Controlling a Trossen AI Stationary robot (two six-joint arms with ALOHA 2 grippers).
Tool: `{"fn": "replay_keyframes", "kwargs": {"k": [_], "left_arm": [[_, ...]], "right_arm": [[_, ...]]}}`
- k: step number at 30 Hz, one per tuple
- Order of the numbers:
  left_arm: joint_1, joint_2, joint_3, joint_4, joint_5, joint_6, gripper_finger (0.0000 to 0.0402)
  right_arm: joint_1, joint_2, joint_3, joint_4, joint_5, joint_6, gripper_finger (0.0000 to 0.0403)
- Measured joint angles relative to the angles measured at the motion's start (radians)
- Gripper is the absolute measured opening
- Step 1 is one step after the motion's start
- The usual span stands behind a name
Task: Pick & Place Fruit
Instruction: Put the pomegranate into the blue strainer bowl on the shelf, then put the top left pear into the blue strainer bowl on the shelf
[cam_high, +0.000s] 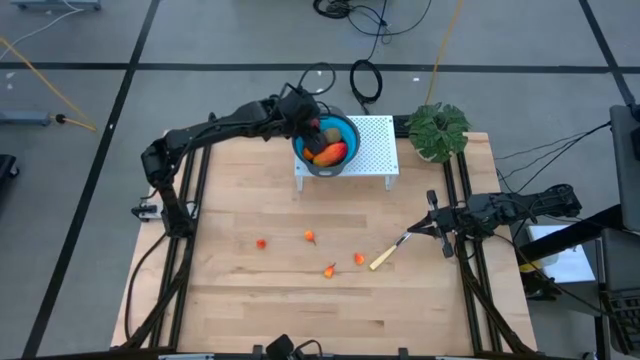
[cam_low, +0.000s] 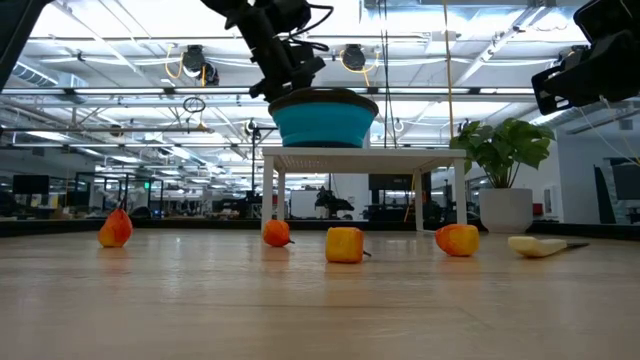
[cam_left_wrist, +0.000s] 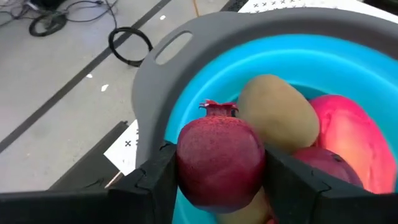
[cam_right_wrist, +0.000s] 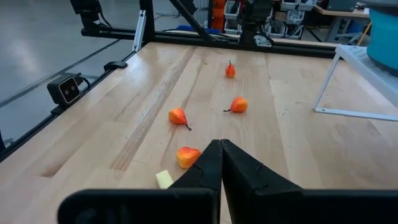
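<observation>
Pomegranate (cam_left_wrist: 219, 158) sits pinched in the left pincer (cam_left_wrist: 217, 180) over the blue bowl (cam_left_wrist: 186, 74), while the right pincer (cam_right_wrist: 221, 163) waits shut above the surface (cam_high: 260, 300).

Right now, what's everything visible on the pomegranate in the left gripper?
The pomegranate is a dark red ball with a matte, finely speckled skin and a small frilled crown on top. It sits between the left gripper's two dark fingers, which press on both its sides, above the blue bowl. Close behind it are a brownish-green oval and a red-pink fruit; contact is unclear.
</observation>
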Motion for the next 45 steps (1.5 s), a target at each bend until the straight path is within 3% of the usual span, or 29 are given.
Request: {"fn": "replay_keyframes", "kwargs": {"k": [8, 13, 18, 25, 30, 45], "left_arm": [[0.000, -0.002, 0.000, 0.002, 0.014, 0.045, 0.0256], [0.003, -0.074, 0.000, 0.005, 0.002, 0.071, 0.0279], [-0.036, -0.166, 0.000, -0.026, -0.009, -0.016, 0.0284], [-0.181, -0.256, 0.001, -0.140, -0.010, -0.184, 0.0284], [-0.304, -0.259, 0.001, -0.248, -0.032, -0.315, 0.0258], [-0.611, -0.247, 0.001, -0.455, -0.131, -0.793, 0.0121]], "right_arm": [[0.000, 0.000, 0.000, 0.000, 0.000, -0.001, 0.0000], [0.000, 0.000, 0.000, 0.000, -0.001, -0.001, 0.0000], [0.000, 0.000, 0.000, 0.001, -0.001, -0.002, 0.0000], [0.000, 0.000, 0.000, 0.008, -0.005, 0.006, 0.0000], [0.000, 0.000, 0.000, 0.009, -0.005, 0.009, 0.0000], [0.000, 0.000, 0.000, 0.008, -0.006, 0.009, 0.0000]]}}
